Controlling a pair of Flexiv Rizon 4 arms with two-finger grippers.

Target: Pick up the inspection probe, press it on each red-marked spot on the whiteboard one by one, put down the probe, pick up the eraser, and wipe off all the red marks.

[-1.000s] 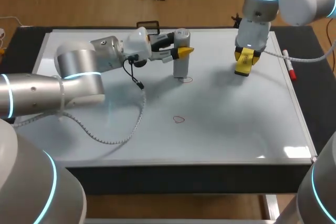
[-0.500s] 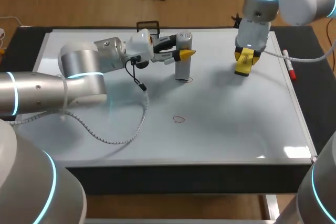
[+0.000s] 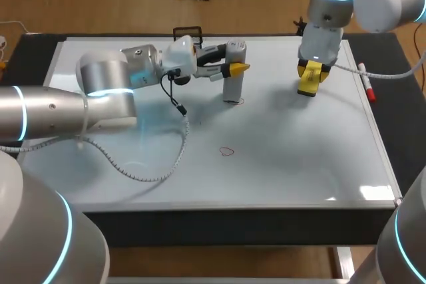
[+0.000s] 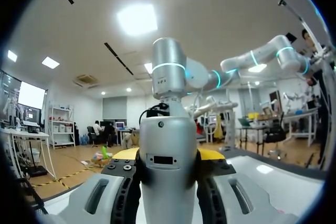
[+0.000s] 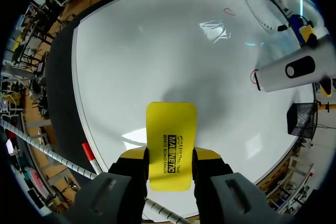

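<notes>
Left pincer [image 3: 233, 66] clamps the probe [image 3: 231, 86], pressing the mark [image 3: 238, 102] under it; second mark [image 3: 227, 151], well apart, likely unpressed — right pincer [image 5: 169, 156] grips the eraser [image 5: 171, 124]; wiping undone

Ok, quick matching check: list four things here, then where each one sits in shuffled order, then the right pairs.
Things:
1. probe
2. eraser
3. marker
4. red mark nearest the front edge

Places:
A. lying by the whiteboard's right edge
B. upright in the left gripper
C. alone on bare whiteboard
D. in the right gripper

Pairs: 1-B, 2-D, 3-A, 4-C.
</notes>
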